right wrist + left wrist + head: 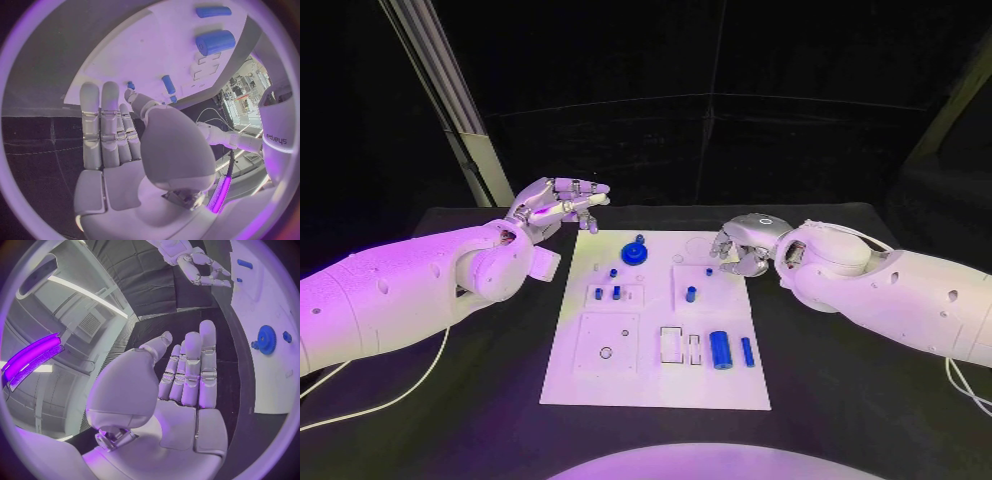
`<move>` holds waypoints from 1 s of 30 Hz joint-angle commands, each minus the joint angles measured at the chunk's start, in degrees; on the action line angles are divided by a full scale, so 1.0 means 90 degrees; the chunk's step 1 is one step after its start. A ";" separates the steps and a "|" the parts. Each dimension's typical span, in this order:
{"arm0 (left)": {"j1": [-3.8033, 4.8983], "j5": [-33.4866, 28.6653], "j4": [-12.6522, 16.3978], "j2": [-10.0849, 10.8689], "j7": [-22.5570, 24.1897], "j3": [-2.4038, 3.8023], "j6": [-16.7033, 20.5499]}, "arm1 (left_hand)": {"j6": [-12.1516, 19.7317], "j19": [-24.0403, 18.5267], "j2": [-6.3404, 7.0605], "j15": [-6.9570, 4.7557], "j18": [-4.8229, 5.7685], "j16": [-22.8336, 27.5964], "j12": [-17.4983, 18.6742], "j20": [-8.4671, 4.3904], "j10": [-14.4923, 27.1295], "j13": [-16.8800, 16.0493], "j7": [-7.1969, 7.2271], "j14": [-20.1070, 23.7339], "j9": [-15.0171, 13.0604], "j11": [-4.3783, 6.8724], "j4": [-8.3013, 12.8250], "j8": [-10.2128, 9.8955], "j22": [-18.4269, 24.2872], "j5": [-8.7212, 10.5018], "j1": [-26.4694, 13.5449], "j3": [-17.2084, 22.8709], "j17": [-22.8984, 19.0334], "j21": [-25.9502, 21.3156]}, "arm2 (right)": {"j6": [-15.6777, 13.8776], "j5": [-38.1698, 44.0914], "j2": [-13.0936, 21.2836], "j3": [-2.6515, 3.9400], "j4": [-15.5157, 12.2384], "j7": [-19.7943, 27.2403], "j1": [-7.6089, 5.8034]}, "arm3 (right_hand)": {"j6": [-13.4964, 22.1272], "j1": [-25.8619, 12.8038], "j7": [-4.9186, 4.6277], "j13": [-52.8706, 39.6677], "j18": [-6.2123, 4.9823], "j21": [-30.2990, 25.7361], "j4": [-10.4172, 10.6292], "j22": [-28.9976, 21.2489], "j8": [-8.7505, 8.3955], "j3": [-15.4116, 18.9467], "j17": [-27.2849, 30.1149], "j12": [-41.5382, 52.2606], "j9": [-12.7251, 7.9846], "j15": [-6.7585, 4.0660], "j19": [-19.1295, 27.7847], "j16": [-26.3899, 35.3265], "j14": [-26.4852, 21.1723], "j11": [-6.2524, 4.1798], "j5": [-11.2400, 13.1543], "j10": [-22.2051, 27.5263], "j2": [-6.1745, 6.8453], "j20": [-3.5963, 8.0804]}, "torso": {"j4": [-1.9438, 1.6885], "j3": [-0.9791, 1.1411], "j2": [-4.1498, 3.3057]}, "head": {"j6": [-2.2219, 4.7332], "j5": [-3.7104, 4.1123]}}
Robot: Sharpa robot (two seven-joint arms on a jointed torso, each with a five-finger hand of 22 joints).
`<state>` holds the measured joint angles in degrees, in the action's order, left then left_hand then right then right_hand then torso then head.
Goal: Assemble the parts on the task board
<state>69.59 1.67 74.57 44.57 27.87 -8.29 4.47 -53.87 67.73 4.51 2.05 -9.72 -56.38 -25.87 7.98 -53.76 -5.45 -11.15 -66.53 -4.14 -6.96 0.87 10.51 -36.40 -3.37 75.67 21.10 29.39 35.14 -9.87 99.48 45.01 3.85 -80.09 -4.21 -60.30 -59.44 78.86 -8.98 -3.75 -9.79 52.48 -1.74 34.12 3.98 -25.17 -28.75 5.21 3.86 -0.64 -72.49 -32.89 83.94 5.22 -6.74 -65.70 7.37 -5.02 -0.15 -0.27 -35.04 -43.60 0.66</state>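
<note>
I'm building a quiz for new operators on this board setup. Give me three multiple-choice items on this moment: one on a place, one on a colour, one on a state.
1. Where is the gear on the task board?
A. near the far edge
B. at the near edge
C. off the board

2. What colour is the large cylinder?
A. red
B. blue
C. green

3. What does the left robot hand hold?
A. the gear
B. a cylinder
C. nothing

Key: 1 A, the head view shows it near the far edge. 2 B, it is blue like the other parts. 3 C, the left wrist view shows a bare palm and fingers extended.
</note>
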 commanded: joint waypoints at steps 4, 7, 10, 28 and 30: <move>0.0005 -0.0419 0.0082 0.0029 0.0280 -0.0006 -0.0004 | -0.0038 0.0020 -0.0052 -0.0004 -0.0089 -0.0038 -0.0050 -0.0032 -0.0040 -0.0008 -0.0003 0.0030 -0.0009 0.0002 -0.0005 0.0046 0.0010 -0.0004 -0.0001 -0.0031 -0.0012 -0.0037 | 0.0080 0.0228 -0.0088 0.0001 0.0035 0.0116 0.0042 | 0.0001 -0.0053 0.0009 0.0006 0.0168 0.0639 -0.0019 0.0783 -0.0011 -0.0151 -0.0185 0.0021 0.0013 0.0025 -0.0150 -0.0280 0.0121 -0.0009 0.0049 -0.0018 -0.0001 -0.0021 | 0.0012 0.0008 0.0001 | -0.0013 -0.0004; 0.0005 -0.0430 0.0104 0.0038 0.0280 -0.0010 -0.0006 | -0.0043 0.0021 -0.0052 -0.0005 -0.0089 -0.0039 -0.0059 -0.0033 -0.0043 -0.0008 -0.0002 0.0032 -0.0009 0.0003 -0.0003 0.0051 0.0013 -0.0005 0.0000 -0.0033 -0.0016 -0.0041 | 0.0125 0.0230 -0.0150 0.0000 0.0107 0.0160 0.0066 | 0.0006 -0.0071 0.0006 0.0008 0.0183 0.0813 -0.0037 0.0968 -0.0018 -0.0213 -0.0273 0.0024 0.0011 0.0032 -0.0126 -0.0408 0.0077 -0.0012 0.0057 -0.0011 0.0016 -0.0025 | 0.0000 0.0005 -0.0004 | -0.0020 0.0011; 0.0005 -0.0434 0.0119 0.0042 0.0275 -0.0012 -0.0012 | -0.0043 0.0021 -0.0052 -0.0005 -0.0089 -0.0039 -0.0059 -0.0033 -0.0043 -0.0008 -0.0002 0.0032 -0.0009 0.0003 -0.0003 0.0051 0.0013 -0.0005 0.0000 -0.0033 -0.0016 -0.0041 | 0.0173 0.0230 -0.0190 0.0000 0.0149 0.0191 0.0100 | 0.0011 -0.0081 0.0003 0.0009 0.0196 0.0918 -0.0044 0.1090 -0.0020 -0.0245 -0.0353 0.0024 0.0009 0.0037 -0.0125 -0.0507 0.0061 -0.0011 0.0058 -0.0004 0.0019 -0.0029 | -0.0006 0.0002 -0.0004 | -0.0029 0.0015; 0.0004 -0.0438 0.0142 0.0056 0.0232 -0.0015 -0.0036 | -0.0045 0.0023 -0.0053 -0.0011 -0.0090 -0.0044 -0.0087 -0.0040 -0.0039 -0.0007 0.0001 0.0044 -0.0005 0.0009 0.0025 0.0066 0.0026 -0.0007 0.0029 -0.0033 -0.0036 -0.0056 | 0.0352 0.0177 -0.0386 0.0001 0.0347 0.0341 0.0196 | -0.0083 -0.0117 0.0006 0.0004 0.0311 0.1625 -0.0069 0.1976 0.0007 -0.0410 -0.1086 0.0066 0.0024 0.0034 -0.0267 -0.1347 0.0072 -0.0020 0.0062 -0.0067 -0.0065 -0.0055 | -0.0003 -0.0001 0.0003 | -0.0058 0.0015; 0.0004 -0.0438 0.0141 0.0062 0.0226 -0.0015 -0.0037 | -0.0044 0.0023 -0.0052 -0.0011 -0.0090 -0.0044 -0.0090 -0.0040 -0.0037 -0.0006 0.0001 0.0046 -0.0004 0.0008 0.0029 0.0067 0.0027 -0.0007 0.0032 -0.0034 -0.0038 -0.0058 | 0.0369 0.0176 -0.0395 0.0000 0.0359 0.0339 0.0203 | -0.0129 -0.0114 0.0007 0.0001 0.0333 0.1741 -0.0074 0.2133 0.0020 -0.0430 -0.1230 0.0082 0.0031 0.0031 -0.0308 -0.1505 0.0087 -0.0029 0.0063 -0.0106 -0.0091 -0.0053 | 0.0004 0.0003 0.0001 | -0.0063 0.0001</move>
<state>69.55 -1.79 75.73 45.07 28.87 -8.46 4.47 -53.86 67.73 4.51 2.05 -9.72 -56.54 -26.41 7.98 -53.76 -5.43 -11.14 -66.54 -4.13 -6.96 1.03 10.73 -36.22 -3.37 75.67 20.95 29.11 34.88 -7.77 100.87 41.56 3.93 -76.86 -1.98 -58.53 -60.20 78.03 -8.92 -3.76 -7.91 67.91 -2.47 53.02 3.98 -28.69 -39.54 5.81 4.10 -0.63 -74.87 -46.11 83.94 4.93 -6.52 -66.19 6.99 -5.44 -0.11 -0.26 -35.05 -44.13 0.78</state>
